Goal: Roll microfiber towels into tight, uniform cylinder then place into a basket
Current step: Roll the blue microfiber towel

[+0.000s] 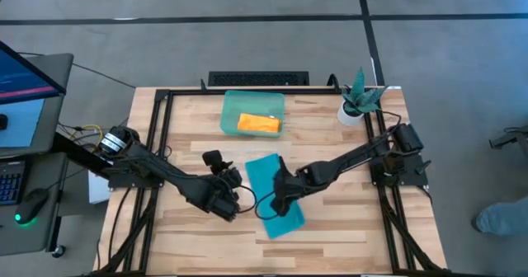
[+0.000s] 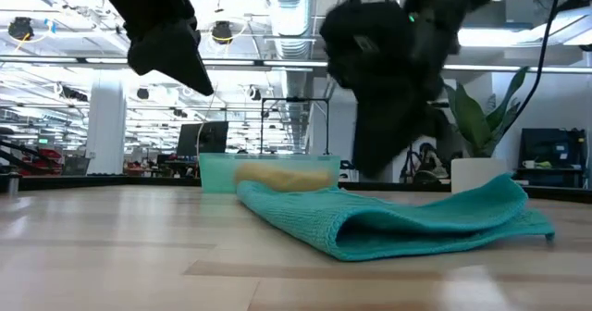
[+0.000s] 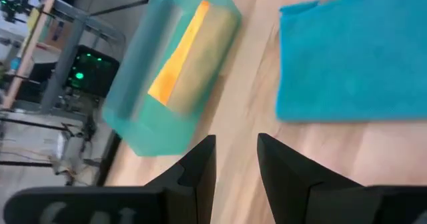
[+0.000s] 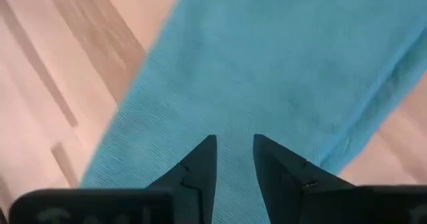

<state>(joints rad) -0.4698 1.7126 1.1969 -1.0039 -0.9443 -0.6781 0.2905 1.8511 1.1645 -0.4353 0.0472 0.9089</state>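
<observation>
The teal-blue towel [image 1: 275, 196] lies folded over on the table's middle; its fold faces the near side in the low view [image 2: 388, 223]. The orange towel [image 1: 258, 124], rolled up, lies inside the pale-green basket [image 1: 231, 105] at the table's far middle. My left gripper [image 1: 229, 199] is narrowly open and empty, raised just left of the teal towel [image 3: 353, 57]. My right gripper [image 1: 280, 199] is narrowly open and stands a little above the teal towel's middle [image 4: 267, 71], its fingers pointing down. In the low view the gripper [image 2: 388, 167] shows clear of the cloth.
A small white pot with a green plant [image 1: 356, 104] stands at the far right corner. Black frame rails [image 1: 157, 137] run along the table's left and right sides. Bare wood lies near the front edge [image 1: 247, 244]. A screen and keyboard [image 1: 21, 87] stand off the table's left.
</observation>
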